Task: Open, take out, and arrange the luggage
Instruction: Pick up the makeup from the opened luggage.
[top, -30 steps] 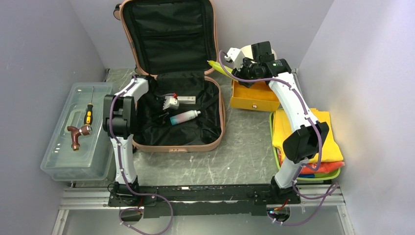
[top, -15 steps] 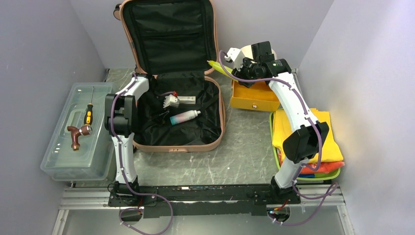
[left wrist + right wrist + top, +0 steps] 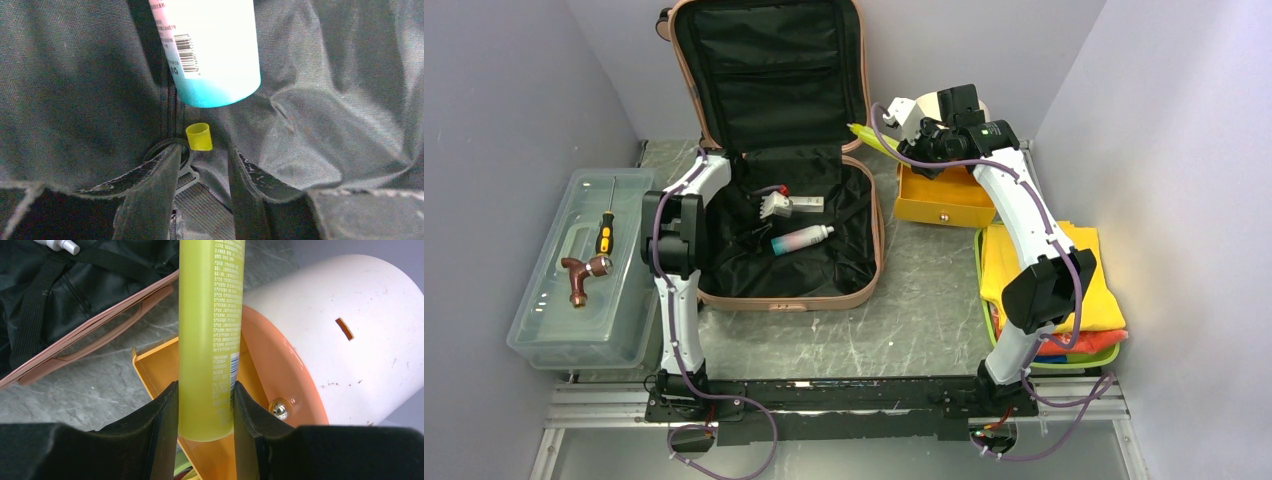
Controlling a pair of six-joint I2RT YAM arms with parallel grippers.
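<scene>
R gripper clamped on a tube; L gripper part open, empty, down inside the luggage, which lies open back-centre, long axis near-far, lid upright, its top cut off. Bottle top out of L wrist view; yellow cap just past L tips.

Blue-bottomed bottle runs off the left wrist view's top edge; yellow-green tube likewise cropped in the right wrist view (its print too small to read). From above, the luggage lid is clipped at top; the right arm covers some folded clothes.
</scene>
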